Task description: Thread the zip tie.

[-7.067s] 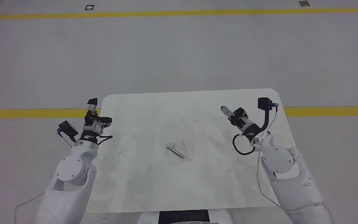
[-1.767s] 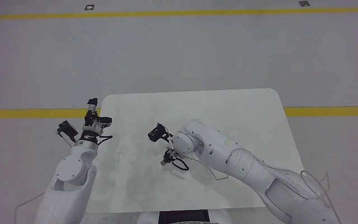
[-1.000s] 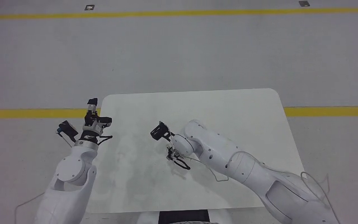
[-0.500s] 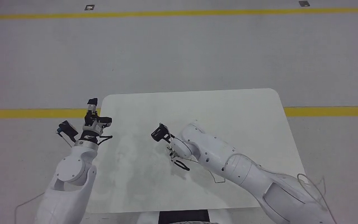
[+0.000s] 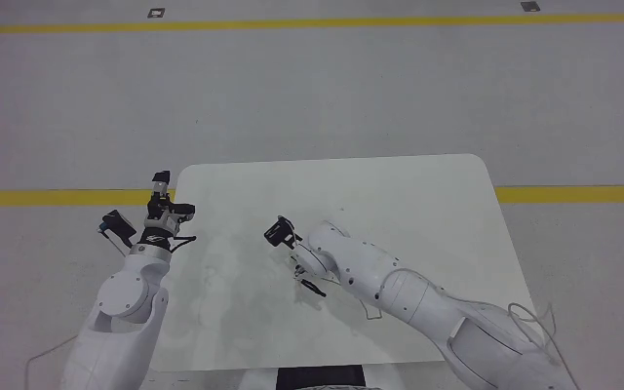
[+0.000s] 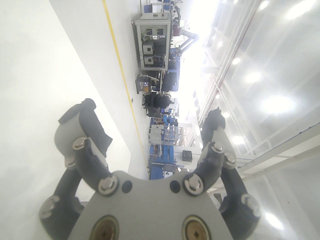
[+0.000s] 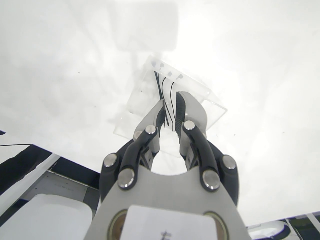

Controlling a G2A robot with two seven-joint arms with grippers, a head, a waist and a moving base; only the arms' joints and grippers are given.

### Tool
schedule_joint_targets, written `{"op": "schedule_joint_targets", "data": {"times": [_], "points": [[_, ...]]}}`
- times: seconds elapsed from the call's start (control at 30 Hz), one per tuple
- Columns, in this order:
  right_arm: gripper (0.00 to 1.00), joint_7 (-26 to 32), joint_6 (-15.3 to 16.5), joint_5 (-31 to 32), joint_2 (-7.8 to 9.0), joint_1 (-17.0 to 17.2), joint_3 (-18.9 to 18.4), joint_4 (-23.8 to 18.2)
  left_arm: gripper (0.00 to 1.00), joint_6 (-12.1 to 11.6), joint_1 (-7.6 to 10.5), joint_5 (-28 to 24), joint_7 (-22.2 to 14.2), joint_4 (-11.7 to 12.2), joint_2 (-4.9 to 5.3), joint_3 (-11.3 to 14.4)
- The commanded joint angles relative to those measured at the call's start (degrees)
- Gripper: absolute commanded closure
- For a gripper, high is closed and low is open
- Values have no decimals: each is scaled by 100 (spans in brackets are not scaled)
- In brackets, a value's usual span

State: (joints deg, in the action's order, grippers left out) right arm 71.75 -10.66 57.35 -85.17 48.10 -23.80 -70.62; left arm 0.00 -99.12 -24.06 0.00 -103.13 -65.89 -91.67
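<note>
A small clear plastic plate (image 7: 200,96) lies flat on the white table (image 5: 409,195), with several thin black zip ties (image 7: 162,86) running from holes along one of its edges. My right gripper (image 7: 170,104) hangs just above the plate, near the table's middle (image 5: 302,281). It is open by a narrow gap, and two tie tails lie between the pads. One tail runs along a finger (image 7: 160,112). My left gripper (image 6: 150,111) stands open and holds nothing, out by the table's left edge (image 5: 168,197).
The white table's front edge and a dark frame (image 7: 62,166) under it sit close behind the right wrist. A yellow floor line (image 5: 546,193) runs beside the table. There is free tabletop on all sides of the plate.
The right arm has swung from the table's right side to the middle, over the plate, and in the last second settled lower onto the ties. The left arm has kept still.
</note>
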Motion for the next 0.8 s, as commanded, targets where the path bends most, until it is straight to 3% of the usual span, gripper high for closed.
{"op": "schedule_joint_targets", "data": {"times": [0.0, 0.37, 0.77], "points": [[91, -9, 20, 19, -29, 8, -4, 72, 0, 0, 0, 0, 0, 0, 0, 0], [96, -102, 80, 107, -157, 57, -70, 375, 0, 0, 0, 0, 0, 0, 0, 0], [92, -99, 181, 209, -251, 103, -184, 539, 0, 0, 0, 0, 0, 0, 0, 0]]}}
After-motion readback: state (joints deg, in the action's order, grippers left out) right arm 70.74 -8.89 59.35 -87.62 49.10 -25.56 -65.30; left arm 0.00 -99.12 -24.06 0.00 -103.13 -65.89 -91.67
